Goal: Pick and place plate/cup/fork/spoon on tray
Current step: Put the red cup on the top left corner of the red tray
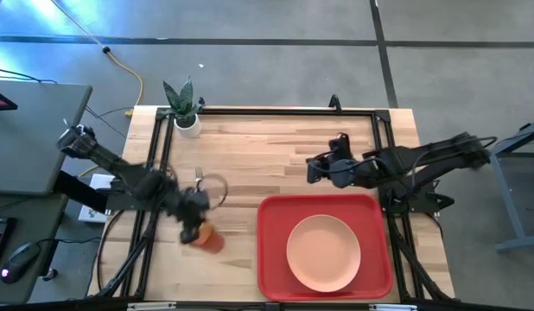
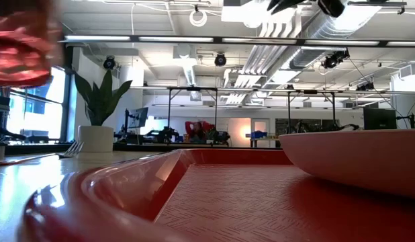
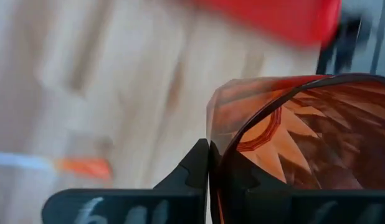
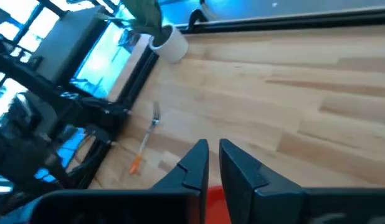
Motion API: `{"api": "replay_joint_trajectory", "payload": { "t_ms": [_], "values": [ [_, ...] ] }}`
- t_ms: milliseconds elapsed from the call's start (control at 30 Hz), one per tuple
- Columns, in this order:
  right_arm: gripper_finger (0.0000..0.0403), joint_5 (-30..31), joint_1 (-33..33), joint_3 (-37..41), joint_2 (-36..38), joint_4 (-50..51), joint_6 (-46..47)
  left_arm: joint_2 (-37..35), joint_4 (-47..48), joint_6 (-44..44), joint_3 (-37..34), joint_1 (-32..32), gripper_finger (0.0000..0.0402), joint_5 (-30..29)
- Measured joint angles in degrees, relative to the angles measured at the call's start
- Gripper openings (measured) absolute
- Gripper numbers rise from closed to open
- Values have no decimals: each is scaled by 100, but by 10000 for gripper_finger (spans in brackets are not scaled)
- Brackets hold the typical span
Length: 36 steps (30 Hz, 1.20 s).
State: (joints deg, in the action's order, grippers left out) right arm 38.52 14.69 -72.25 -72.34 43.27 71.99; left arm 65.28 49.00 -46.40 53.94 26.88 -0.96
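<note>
You are seeing one cup, one plate, one tray. Left gripper is clamping the cup's rim; right gripper, fingers nearly together, is hovering empty.

a small green plant in a white pot stands at the wooden table's far left corner.

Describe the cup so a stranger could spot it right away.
Start at the big red tray holding the pink plate. Look left of it to the left end effector, shut on the cup: a small translucent red-orange tumbler, unlike the white plant pot.
</note>
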Motion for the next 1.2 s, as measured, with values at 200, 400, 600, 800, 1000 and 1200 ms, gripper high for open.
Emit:
{"api": "replay_joint_trajectory", "payload": {
  "t_ms": [200,400,600,800,1000,1200],
  "values": [
    [23,44,10,0,77,614,214,649,-114,904,874,-1433,5,-90],
    [23,-251,10,0,97,1714,764,1773,-64,1704,2132,-1911,5,-57],
    [23,-292,7,0,368,2457,819,2882,56,2513,3217,-2176,6,-50],
    [24,28,-55,0,713,3199,922,3658,51,2616,3787,-2393,7,-58],
    [24,88,-305,0,913,3877,905,4178,66,2683,3846,-2465,7,-65],
    [24,-137,-664,0,910,4535,808,4572,87,2082,3846,-2435,7,-150]
  ]
}}
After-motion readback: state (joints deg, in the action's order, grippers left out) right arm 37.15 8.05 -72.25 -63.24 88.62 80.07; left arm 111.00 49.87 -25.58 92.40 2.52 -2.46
